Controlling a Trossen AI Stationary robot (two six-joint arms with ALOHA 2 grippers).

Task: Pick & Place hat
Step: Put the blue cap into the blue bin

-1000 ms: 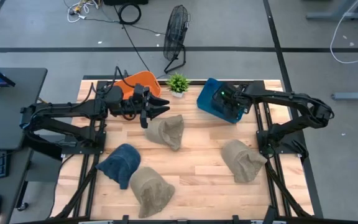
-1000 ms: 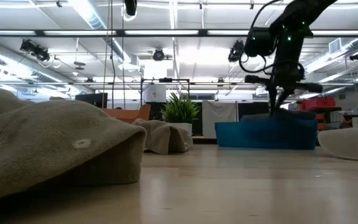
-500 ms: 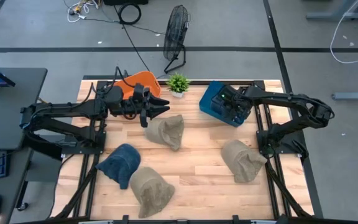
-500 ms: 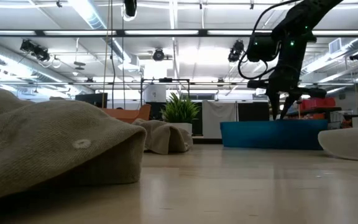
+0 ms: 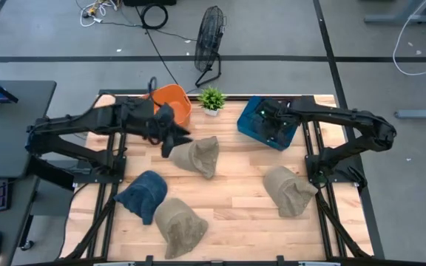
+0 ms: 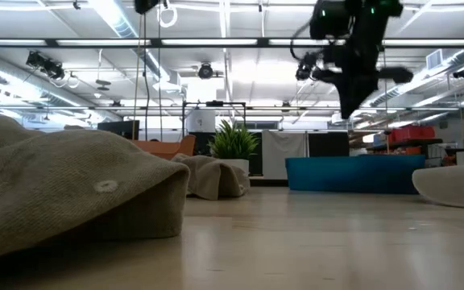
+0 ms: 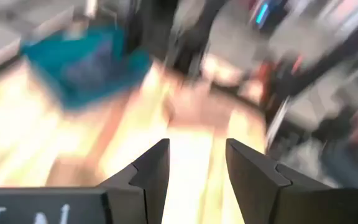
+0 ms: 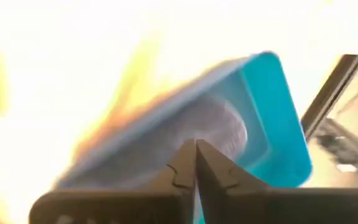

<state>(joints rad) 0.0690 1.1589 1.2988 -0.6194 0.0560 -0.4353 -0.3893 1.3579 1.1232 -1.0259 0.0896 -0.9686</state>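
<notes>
Nearness is favouring the left arm: its hand (image 5: 170,139) is hovering just beside the tan hat (image 5: 197,156) at the middle back of the surface (image 5: 235,192), with the hat lying a little ahead of it and toward the front edge. Seen from above, that hat's long axis is running on a slant from the surface's centre toward the orange bin. Left wrist footage is showing the 2 fingers (image 7: 156,167) spread apart with nothing between them. Over the blue bin, the right hand (image 5: 270,122) is hanging with its fingers (image 8: 185,163) pressed together and empty; something grey is lying inside that bin. Also lying on the surface are 3 other hats: a blue hat (image 5: 143,193) and a second tan hat (image 5: 177,222) nearer the left arm, and a third tan hat (image 5: 288,191) nearer the right.
</notes>
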